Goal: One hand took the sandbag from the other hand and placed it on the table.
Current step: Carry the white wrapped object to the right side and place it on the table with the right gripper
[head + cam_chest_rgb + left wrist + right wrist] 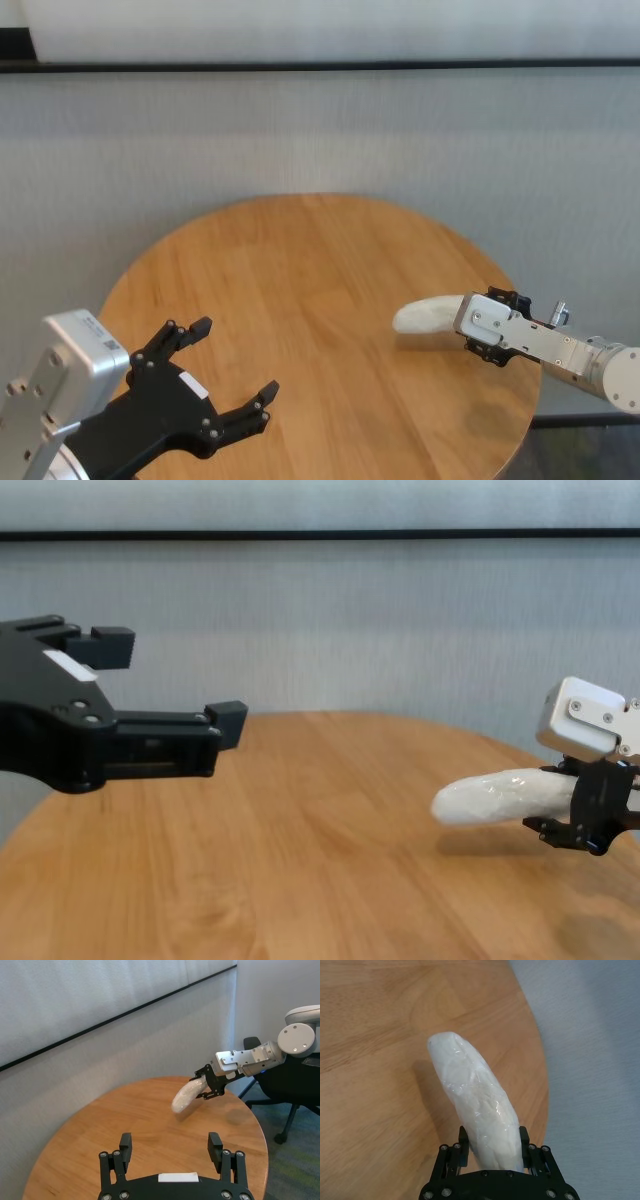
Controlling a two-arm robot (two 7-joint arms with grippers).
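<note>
Left gripper (236,361) hovers, fingers wide; right gripper (470,322) level, clamping the sandbag (428,314).

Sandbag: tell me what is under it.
Under the sandbag, held by the right hand, only bare table and its shadow show; nothing is covered.

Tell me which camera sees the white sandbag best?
The right wrist view: the sandbag fills it, crinkly wrap clear, with the right gripper shut on its near end. The head view shows a small part; the chest view shows it sideways, above the table; the left wrist view sees it far off beyond the open left gripper.
</note>
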